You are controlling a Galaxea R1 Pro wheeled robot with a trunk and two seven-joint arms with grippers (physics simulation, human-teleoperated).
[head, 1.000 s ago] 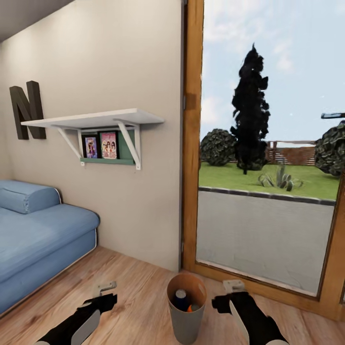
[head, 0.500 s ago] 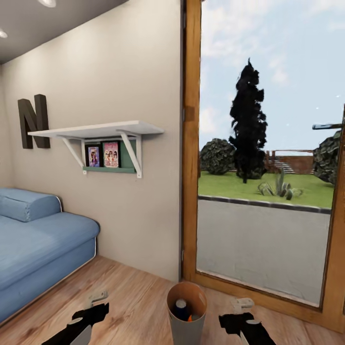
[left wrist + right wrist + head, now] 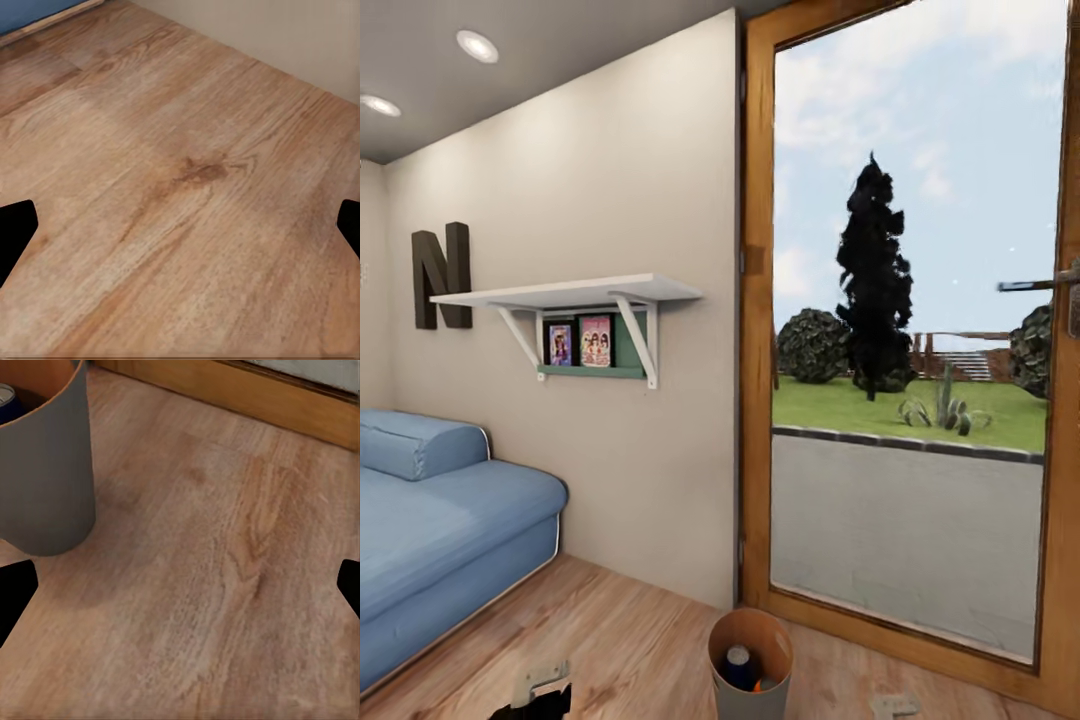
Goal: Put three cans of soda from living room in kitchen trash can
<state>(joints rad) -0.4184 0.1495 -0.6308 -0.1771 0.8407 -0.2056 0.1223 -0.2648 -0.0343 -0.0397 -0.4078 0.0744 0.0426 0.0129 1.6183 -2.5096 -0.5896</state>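
Trash can (image 3: 750, 640) is sitting on the wood floor (image 3: 630, 640) at the bottom of the head view, just in front of the wooden door frame (image 3: 758, 300) w/ glass showing lawn & a dark tree (image 3: 875, 280) outside. Inside the can a dark blue soda can (image 3: 737, 667) w/ silver top is standing, & a bit of an orange can (image 3: 765, 686) is peeking beside it; can't tell if a third is in there. Left gripper (image 3: 540, 685) is hanging low to the can's left, right gripper (image 3: 893, 707) just poking in at the can's right. In both wrist views the fingers are showing at opposite edges, wide apart, nothing btwn them but floor. Right wrist view is catching the can's grey outer wall (image 3: 45, 472) nearby. Blue sofa (image 3: 440, 520) is sitting along the left, wall shelf (image 3: 570, 293) & letter N (image 3: 442, 275) above it.
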